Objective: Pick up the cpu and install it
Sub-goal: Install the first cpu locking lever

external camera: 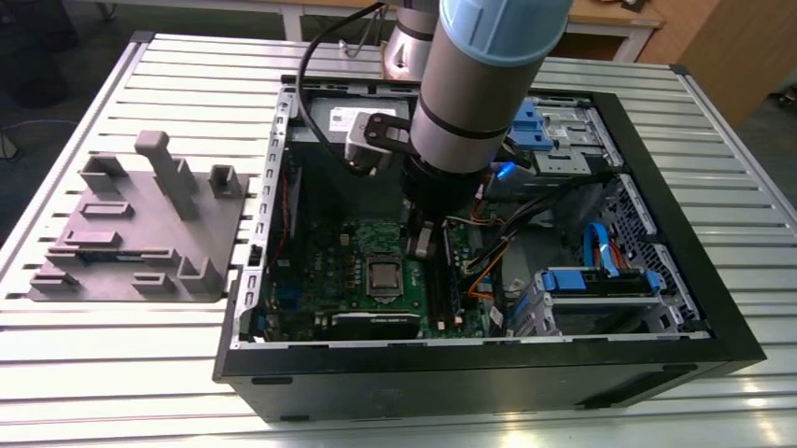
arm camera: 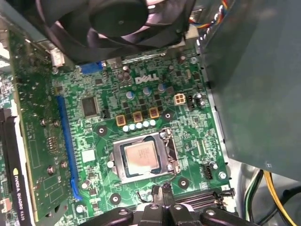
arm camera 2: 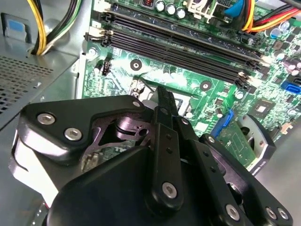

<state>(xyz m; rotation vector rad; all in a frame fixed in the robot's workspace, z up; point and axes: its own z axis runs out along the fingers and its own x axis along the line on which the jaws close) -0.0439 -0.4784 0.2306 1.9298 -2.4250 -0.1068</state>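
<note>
One cpu (arm camera: 139, 157) sits in the socket (arm camera: 143, 158) of one green motherboard (arm camera: 103, 127). One gripper (arm camera: 163, 192) hangs just beside the socket, jaws narrow and empty. One grey fixture (external camera: 137, 229) lies on the counter (external camera: 125, 364) beside one case (external camera: 697, 308).

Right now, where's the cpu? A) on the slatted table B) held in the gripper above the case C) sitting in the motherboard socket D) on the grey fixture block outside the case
C: in the first wrist view the cpu lies flat inside the metal frame of the socket on the motherboard, and the exterior view shows it there too, beside the gripper.
</note>
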